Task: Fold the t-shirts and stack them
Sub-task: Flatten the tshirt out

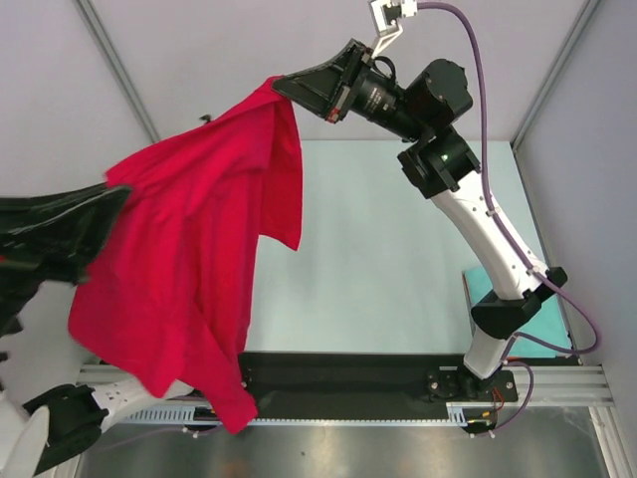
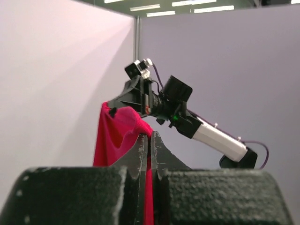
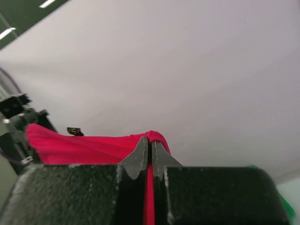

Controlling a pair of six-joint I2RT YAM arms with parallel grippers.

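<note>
the red t-shirt (image 1: pixel 189 269) hangs in the air over the table (image 1: pixel 398 219), held up between both arms. the left gripper (image 1: pixel 117 194) and right gripper (image 1: pixel 282 88) each have jaws pinched tight on its upper edge. soft, light and floppy, it seems best gripped at corners.

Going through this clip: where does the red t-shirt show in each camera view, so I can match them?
Top external: the red t-shirt hangs across the left half, held up between both arms.
Left wrist: red t-shirt centre-left, running from the right end effector to the left end effector.
Right wrist: red t-shirt is a low band left of centre.
Shared landmark: the right end effector, shut on the shirt's edge.
</note>
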